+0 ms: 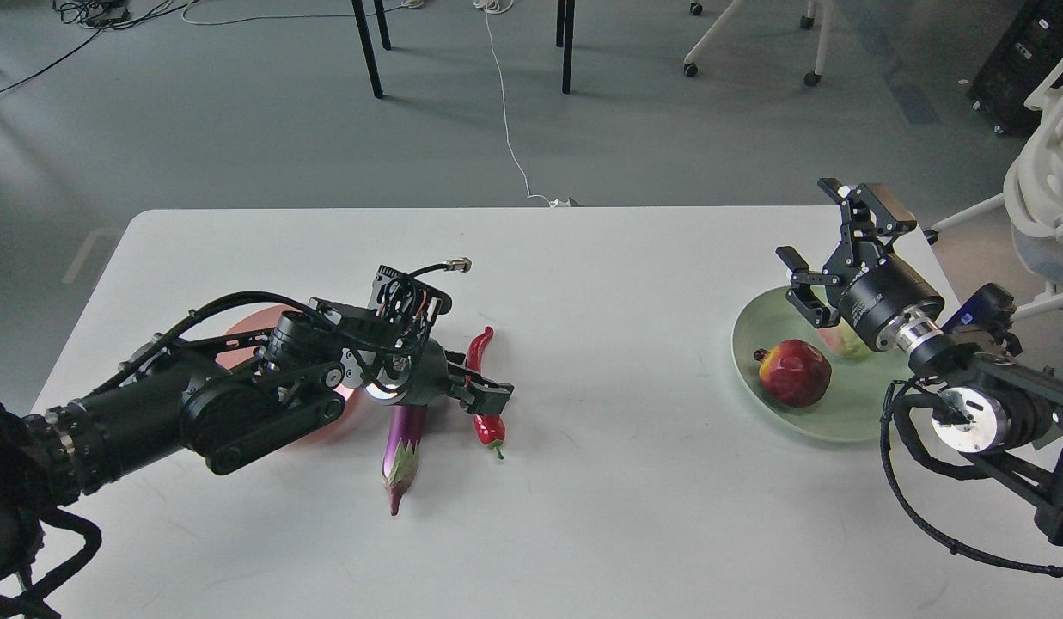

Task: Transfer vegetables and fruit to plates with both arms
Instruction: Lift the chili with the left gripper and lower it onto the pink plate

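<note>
The purple eggplant (404, 443) and the red chili pepper (480, 344) lie side by side on the white table, left of centre. My left gripper (479, 391) is low over the middle of the chili, with its fingers apart and one finger (490, 395) crossing the chili. The pink plate (241, 331) lies to the left, mostly hidden under my left arm. The pomegranate (795, 371) and the pale green fruit (845, 344) sit on the mint green plate (753, 337) at the right. My right gripper (806, 219) is open and empty above that plate's far rim.
The table's (617, 481) far edge runs just behind my right gripper. A white chair (1047, 198) stands off the right end. Table legs and a white cable lie on the floor beyond.
</note>
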{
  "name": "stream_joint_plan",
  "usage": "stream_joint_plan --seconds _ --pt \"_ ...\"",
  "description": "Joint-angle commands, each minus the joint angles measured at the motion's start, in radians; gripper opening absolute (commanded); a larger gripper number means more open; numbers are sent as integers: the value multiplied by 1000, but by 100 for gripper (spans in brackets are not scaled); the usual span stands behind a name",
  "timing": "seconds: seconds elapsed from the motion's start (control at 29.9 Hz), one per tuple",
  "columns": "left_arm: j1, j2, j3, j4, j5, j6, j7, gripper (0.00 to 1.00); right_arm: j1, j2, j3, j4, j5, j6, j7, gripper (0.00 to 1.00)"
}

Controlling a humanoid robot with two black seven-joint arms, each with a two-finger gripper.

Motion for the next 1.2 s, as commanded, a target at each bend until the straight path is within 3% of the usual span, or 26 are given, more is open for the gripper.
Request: stream_joint_plan --seconds 0.0,0.17,0.37,0.77,0.97,1.17 --pt "0 0 0 -1 -4 -1 1 50 0 1 0 0 0 0 0 97" --pt "-1 -3 -5 -1 -13 -1 1 21 0 1 0 0 -2 0 0 97" --pt "-6 -28 -8 -8 -17 -1 1 16 0 1 0 0 -2 0 0 97" --pt "-99 -63 -19 -60 -237 -1 32 17 0 4 0 0 -2 0 0 97" --pt "-128 15 -71 -74 -249 -1 4 17 0 1 0 0 -2 0 0 97" --pt "-122 199 -62 -120 -237 -1 -71 17 0 1 -1 2 -2 0 0 97"
